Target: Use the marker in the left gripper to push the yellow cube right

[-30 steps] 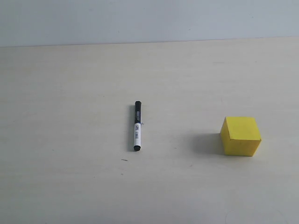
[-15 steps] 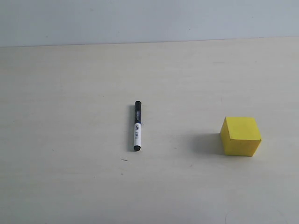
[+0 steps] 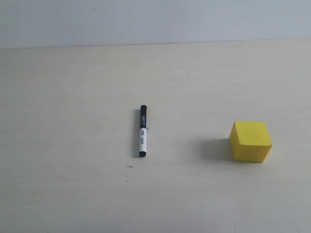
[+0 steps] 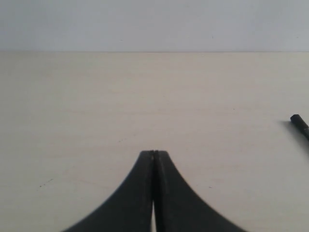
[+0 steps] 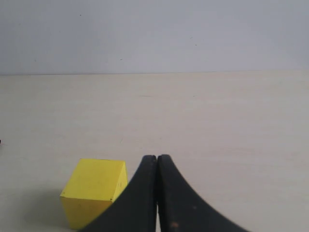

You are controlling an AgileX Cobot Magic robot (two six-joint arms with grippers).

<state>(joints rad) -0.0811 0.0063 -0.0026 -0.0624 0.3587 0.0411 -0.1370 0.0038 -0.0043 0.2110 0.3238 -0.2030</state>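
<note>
The marker [image 3: 142, 131] lies flat on the pale table, black cap pointing away, held by nothing. Its black tip [image 4: 300, 124] shows at the edge of the left wrist view. The yellow cube [image 3: 250, 141] sits well to the marker's right; it also shows in the right wrist view [image 5: 94, 192], partly behind that gripper's fingers. My left gripper [image 4: 154, 152] is shut with nothing between its fingertips. My right gripper [image 5: 157, 157] is shut and empty, beside the cube. Neither gripper appears in the exterior view.
The table [image 3: 73, 97] is a plain light wood surface ending at a grey-white wall [image 3: 155, 19] at the back. A small dark speck [image 3: 129, 166] lies near the marker's lower end.
</note>
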